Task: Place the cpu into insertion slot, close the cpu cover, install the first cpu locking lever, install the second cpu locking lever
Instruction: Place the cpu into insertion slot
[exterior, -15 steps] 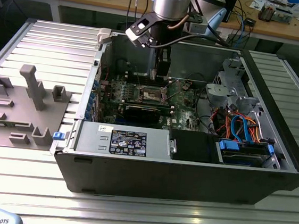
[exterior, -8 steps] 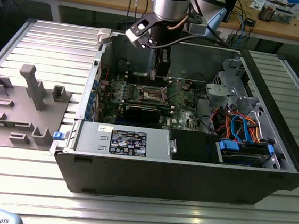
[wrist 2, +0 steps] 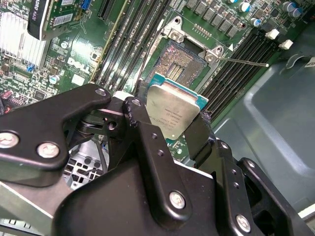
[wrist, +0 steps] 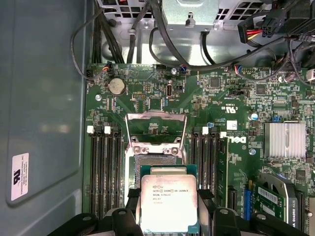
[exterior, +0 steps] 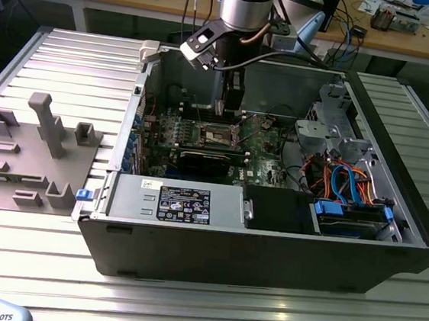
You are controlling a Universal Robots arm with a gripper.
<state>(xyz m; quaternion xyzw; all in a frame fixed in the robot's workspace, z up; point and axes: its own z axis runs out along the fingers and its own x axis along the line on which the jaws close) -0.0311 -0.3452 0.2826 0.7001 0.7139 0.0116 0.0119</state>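
One open computer case (exterior: 266,250) on ribbed metal table (exterior: 184,303), jaws tight on cpu (wrist: 169,204) above insertion slot (wrist: 156,161).

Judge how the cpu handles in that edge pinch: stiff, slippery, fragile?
Likely rigid: the cpu is a flat metal-topped plate, showing no sag in the gripper. Probably slippery: pinched by thin smooth edges. Seems light, but a tilted drop could harm fine contacts in the insertion slot.

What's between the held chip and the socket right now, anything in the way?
Nothing shows between them in the first wrist view: the chip hangs just short of the bare socket, and the cover stands open beyond it.
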